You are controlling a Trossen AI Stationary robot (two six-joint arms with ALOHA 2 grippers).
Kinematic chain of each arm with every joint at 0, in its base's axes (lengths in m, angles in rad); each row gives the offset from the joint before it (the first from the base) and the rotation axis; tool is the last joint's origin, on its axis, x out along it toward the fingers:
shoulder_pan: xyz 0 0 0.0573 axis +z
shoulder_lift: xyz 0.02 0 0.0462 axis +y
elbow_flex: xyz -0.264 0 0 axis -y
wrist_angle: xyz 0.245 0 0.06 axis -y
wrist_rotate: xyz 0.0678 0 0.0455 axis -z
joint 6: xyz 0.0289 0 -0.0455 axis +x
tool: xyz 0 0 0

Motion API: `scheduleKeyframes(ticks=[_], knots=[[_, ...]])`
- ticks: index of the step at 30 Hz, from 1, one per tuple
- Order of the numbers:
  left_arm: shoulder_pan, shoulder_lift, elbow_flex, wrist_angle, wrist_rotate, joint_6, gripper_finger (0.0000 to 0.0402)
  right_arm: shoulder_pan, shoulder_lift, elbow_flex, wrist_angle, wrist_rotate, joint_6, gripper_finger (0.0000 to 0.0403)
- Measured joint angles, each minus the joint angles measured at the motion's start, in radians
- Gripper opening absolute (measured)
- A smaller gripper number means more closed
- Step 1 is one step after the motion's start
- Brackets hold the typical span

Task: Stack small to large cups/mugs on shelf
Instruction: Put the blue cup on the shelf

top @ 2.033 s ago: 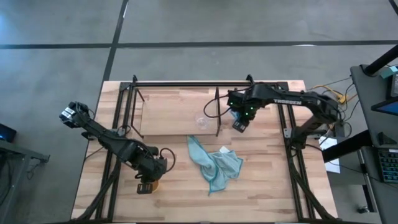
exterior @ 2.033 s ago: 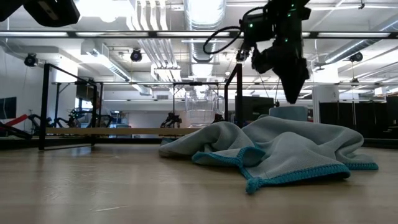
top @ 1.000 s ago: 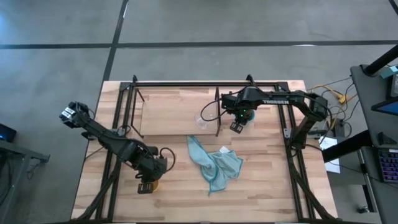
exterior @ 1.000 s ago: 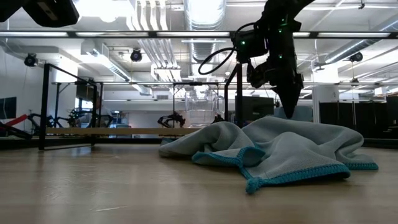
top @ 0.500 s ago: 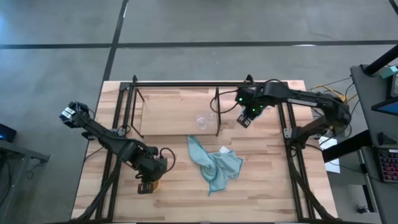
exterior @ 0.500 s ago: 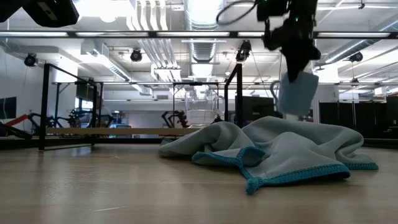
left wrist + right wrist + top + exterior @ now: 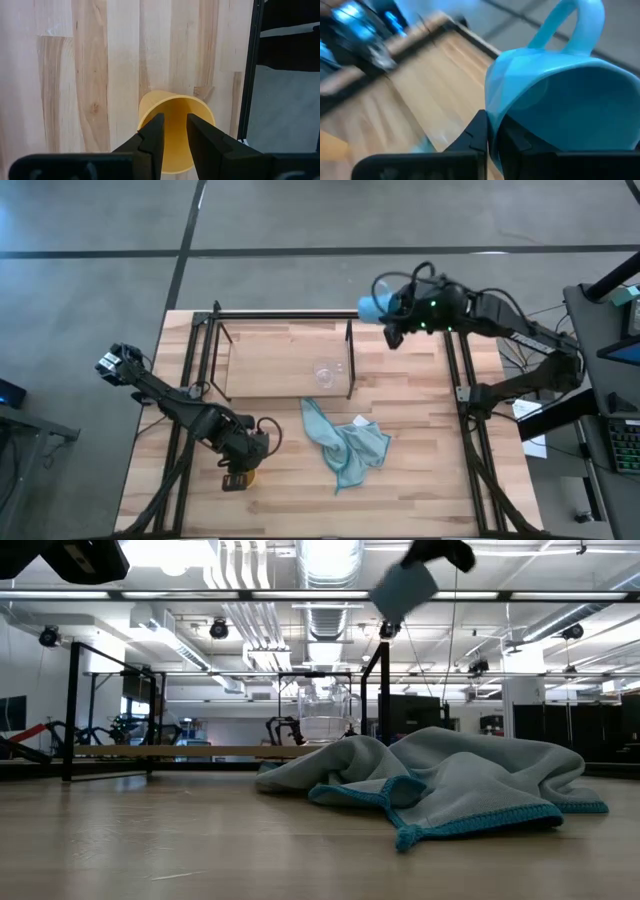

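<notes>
My right gripper (image 7: 392,318) is shut on the light blue mug (image 7: 372,308), high over the table's far edge, past the shelf's far right corner; the low view shows the mug (image 7: 403,588) tilted in the air. The clear glass cup (image 7: 324,370) stands on the shelf (image 7: 270,355), just left of the black divider rod (image 7: 350,360). The yellow-orange cup (image 7: 175,130) sits at the table's near left, under my left gripper (image 7: 175,145). The left fingers stand a little apart in front of its mouth. My right gripper pinches the mug's rim wall (image 7: 492,117), one finger inside the mug and one outside, on the side away from the handle (image 7: 575,25). The mug is lifted clear and tipped over, its mouth turned sideways. My left gripper: whether its fingers touch the yellow-orange cup, I cannot tell.
A crumpled light blue cloth (image 7: 345,442) lies at the table's middle, near of the shelf. Black frame rails (image 7: 300,314) run along the far edge and down both sides of the table. Bare wood (image 7: 410,380) lies right of the divider rod.
My right gripper, low beside the divider rod a second ago, has risen with the light blue mug and swung toward the table's far edge. The mug has come up off the table, first hanging upright below the fingers, and is now tipped over.
</notes>
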Motion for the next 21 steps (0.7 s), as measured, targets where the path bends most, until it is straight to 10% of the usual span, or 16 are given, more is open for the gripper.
scheduleKeyframes(ticks=[21], knots=[[0.0, -0.04, 0.008, -0.083, -0.114, -0.077, 0.0068, 0.024, 0.526, 0.546, -0.08, -0.174, -0.136, 0.0013]])
